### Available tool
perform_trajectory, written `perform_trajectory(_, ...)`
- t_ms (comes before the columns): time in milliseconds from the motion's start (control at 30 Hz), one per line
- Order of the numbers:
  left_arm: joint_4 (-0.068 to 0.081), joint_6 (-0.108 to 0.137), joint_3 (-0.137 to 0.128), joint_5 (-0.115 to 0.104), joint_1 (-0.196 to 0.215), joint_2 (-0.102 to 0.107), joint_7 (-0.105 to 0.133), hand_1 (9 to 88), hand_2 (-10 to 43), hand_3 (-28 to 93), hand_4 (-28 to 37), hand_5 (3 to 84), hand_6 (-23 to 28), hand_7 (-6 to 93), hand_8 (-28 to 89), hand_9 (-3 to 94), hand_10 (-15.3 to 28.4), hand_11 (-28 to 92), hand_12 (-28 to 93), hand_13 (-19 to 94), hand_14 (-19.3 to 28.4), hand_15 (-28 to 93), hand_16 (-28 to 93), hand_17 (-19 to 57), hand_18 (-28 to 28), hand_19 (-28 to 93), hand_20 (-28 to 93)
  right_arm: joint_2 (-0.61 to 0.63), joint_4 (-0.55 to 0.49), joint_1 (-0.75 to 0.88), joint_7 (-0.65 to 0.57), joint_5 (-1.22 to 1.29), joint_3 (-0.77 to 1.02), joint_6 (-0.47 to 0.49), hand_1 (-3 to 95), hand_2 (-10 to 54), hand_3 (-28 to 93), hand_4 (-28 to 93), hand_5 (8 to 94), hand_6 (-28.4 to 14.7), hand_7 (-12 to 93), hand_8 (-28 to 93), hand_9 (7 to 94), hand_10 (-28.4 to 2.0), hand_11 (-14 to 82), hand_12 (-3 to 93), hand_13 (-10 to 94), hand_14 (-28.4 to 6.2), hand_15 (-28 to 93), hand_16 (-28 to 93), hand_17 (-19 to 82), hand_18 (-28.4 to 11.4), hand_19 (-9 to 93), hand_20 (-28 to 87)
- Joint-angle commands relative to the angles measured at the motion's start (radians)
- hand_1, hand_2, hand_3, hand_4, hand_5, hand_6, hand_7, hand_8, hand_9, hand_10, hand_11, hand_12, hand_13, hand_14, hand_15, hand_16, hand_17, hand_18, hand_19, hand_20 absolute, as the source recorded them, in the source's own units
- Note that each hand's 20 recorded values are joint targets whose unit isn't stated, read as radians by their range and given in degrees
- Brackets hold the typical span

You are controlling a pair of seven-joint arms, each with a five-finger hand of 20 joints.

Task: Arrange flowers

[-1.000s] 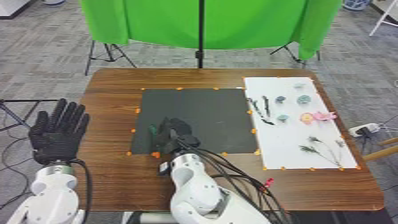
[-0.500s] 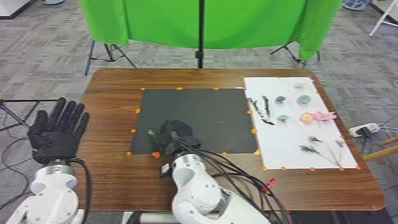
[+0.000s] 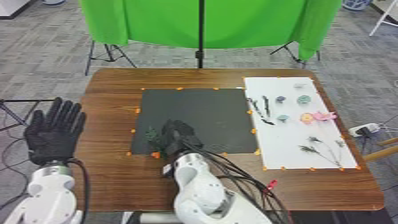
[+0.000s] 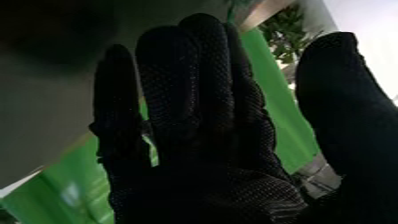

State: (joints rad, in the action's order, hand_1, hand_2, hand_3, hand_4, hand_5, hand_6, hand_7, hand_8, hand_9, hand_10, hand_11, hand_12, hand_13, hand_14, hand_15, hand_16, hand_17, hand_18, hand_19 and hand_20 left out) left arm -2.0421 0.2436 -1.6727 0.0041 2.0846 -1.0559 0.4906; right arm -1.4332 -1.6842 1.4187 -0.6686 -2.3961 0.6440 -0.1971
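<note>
Over the near left part of the dark mat [image 3: 200,112], the right hand [image 3: 180,134] is pointed far, beside a green sprig [image 3: 152,136]. The left hand [image 3: 53,137] is held relaxed, fingers straight, at the desk's [image 3: 111,175] left. Pink flowers [image 3: 323,116] are laid at right. In the right wrist view, straight fingers and a separated thumb are seen, unclenched.

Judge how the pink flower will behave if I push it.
The pink flower is small with spread petals, so probably light and easily bent. Its uneven outline suggests sliding rather than rolling. Pushed left, it may bump the peach bloom beside it.
</note>
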Motion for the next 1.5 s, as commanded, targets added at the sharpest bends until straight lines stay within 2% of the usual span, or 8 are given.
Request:
perform_trajectory(33, -0.013, -0.003, -0.017, -0.012, 0.055, -0.024, 0.015, 25.9, 14.5, 78, -28.3, 48.5, 9.6, 7.4, -9, 42.9, 15.0, 17, 7, 32, 14.3, 26, -8, -4.9, 11.9, 34, 10, 0.048, -0.038, 0.001, 0.007, 0.012, 0.019, 0.015, 33.8, -9.5, 80, -28, 65.1, -8.2, 20, -13, 75.2, -18.7, 33.2, 20.3, 75, -12.9, 60, 23, 34, -27.7, 86, 11)
perform_trajectory(167, -0.021, -0.008, -0.027, -0.012, 0.066, -0.023, 0.024, 25.9, 14.6, 78, -28.3, 48.5, 9.6, 7.4, -9, 43.0, 15.0, 18, 7, 32, 14.2, 26, -8, -4.9, 11.9, 34, 10, 0.086, -0.073, 0.006, 0.007, 0.006, 0.003, 0.051, 31.5, -9.2, 80, -25, 70.8, -7.6, 19, -11, 82.4, -18.3, 27.2, 20.5, 80, -12.2, 64, 27, 38, -28.3, 91, 13)
perform_trajectory(267, -0.031, -0.003, -0.043, -0.010, 0.084, -0.025, 0.029, 25.9, 14.7, 78, -28.3, 48.5, 9.6, 7.5, -9, 43.0, 15.0, 18, 7, 32, 14.4, 26, -8, -4.9, 11.9, 34, 10, 0.119, -0.107, 0.010, 0.008, -0.008, 0.000, 0.090, 25.6, 0.4, 80, -22, 79.1, -6.9, 17, -11, 84.7, -18.6, 35.4, 25.6, 79, -13.4, 70, 31, 40, -28.4, 93, 16)
perform_trajectory(400, -0.042, 0.007, -0.057, -0.014, 0.108, -0.027, 0.034, 25.9, 14.8, 77, -28.3, 48.5, 9.6, 7.6, -9, 43.0, 15.0, 18, 7, 32, 14.5, 26, -8, -4.9, 12.0, 34, 10, 0.150, -0.150, 0.016, 0.036, 0.004, -0.004, 0.129, 22.9, 4.5, 80, -21, 83.6, -5.6, 25, -9, 83.6, -18.7, 45.3, 29.7, 78, -14.7, 78, 33, 40, -28.4, 93, 21)
perform_trajectory(700, -0.029, -0.001, -0.040, -0.008, 0.082, -0.027, 0.014, 25.9, 14.9, 77, -28.3, 48.6, 9.6, 7.6, -9, 43.1, 15.1, 18, 7, 33, 14.6, 27, -8, -5.0, 12.0, 34, 10, 0.141, -0.176, 0.048, 0.057, 0.023, 0.005, 0.323, 22.9, 6.9, 78, -20, 93.6, -4.7, 25, -11, 89.8, -18.8, 42.0, 30.3, 80, -15.8, 78, 34, 41, -28.4, 92, 26)
perform_trajectory(833, -0.022, -0.005, -0.037, -0.006, 0.066, -0.024, 0.008, 25.8, 14.9, 77, -28.3, 48.6, 9.6, 7.6, -9, 43.0, 15.1, 18, 7, 33, 14.6, 27, -8, -5.0, 12.0, 34, 10, 0.142, -0.173, 0.051, 0.053, 0.019, 0.001, 0.349, 23.3, 6.9, 77, -20, 93.7, -4.9, 25, -13, 93.1, -19.1, 27.5, 23.9, 82, -14.2, 67, 32, 40, -28.4, 90, 22)
perform_trajectory(1100, -0.017, 0.000, -0.030, -0.004, 0.050, -0.015, -0.008, 25.7, 15.0, 77, -28.3, 48.6, 9.6, 7.6, -9, 43.1, 15.1, 18, 7, 33, 14.6, 27, -8, -5.0, 12.0, 34, 10, 0.126, -0.166, 0.052, 0.065, 0.027, -0.014, 0.313, 22.8, 7.2, 76, -19, 92.7, -4.7, 17, -14, 91.0, -19.4, 15.9, 20.0, 82, -13.9, 62, 31, 39, -28.4, 89, 19)
perform_trajectory(1500, 0.002, 0.002, 0.005, -0.005, 0.007, -0.001, -0.034, 25.8, 15.0, 77, -28.3, 48.7, 9.6, 7.6, -9, 43.1, 15.2, 18, 7, 33, 14.8, 27, -8, -5.2, 12.1, 34, 11, 0.075, -0.126, 0.045, 0.060, 0.019, -0.028, 0.290, 22.0, 7.8, 76, -19, 87.3, -5.0, 14, -14, 86.2, -19.8, 13.5, 18.6, 79, -14.1, 63, 30, 36, -28.4, 88, 19)
